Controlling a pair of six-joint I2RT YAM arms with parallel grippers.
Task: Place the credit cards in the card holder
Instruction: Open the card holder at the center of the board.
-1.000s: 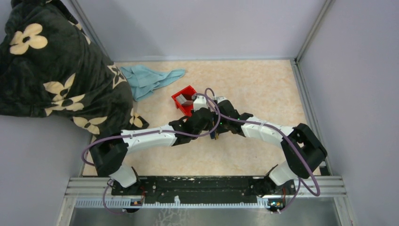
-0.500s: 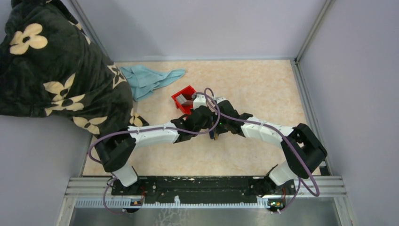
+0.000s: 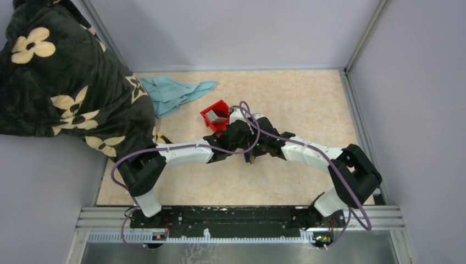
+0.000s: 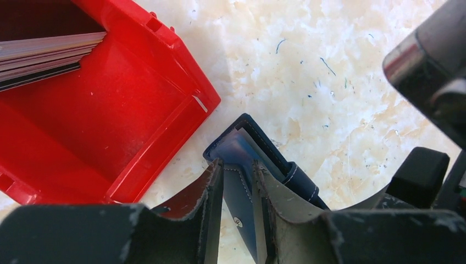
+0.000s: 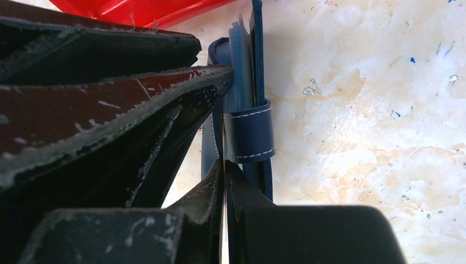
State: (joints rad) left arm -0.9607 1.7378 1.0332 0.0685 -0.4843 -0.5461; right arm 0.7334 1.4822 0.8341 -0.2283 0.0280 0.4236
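Observation:
The card holder (image 4: 262, 153), a navy wallet with a stitched strap, stands on edge on the table beside the red bin. My left gripper (image 4: 237, 165) is part open at its snap flap (image 4: 242, 201). From the other side, my right gripper (image 5: 225, 165) is shut on a thin navy flap of the card holder (image 5: 248, 129). Pale blue inner layers (image 5: 240, 60) show at its open top. The credit cards (image 4: 49, 55) lie stacked in the red bin (image 4: 115, 121), with greyish edges showing. The top view shows both wrists meeting right of the bin (image 3: 210, 120); the card holder is almost hidden there.
A light blue cloth (image 3: 176, 93) lies at the back left. A dark flowered blanket (image 3: 60, 77) covers the left side. My left gripper's fingers (image 5: 165, 93) crowd the wallet's left side in the right wrist view. Grey walls enclose the marbled table (image 3: 308, 104).
The left arm's elbow has swung right and its wrist has edged slightly farther back beside the bin. The right arm and the wallet have stayed put.

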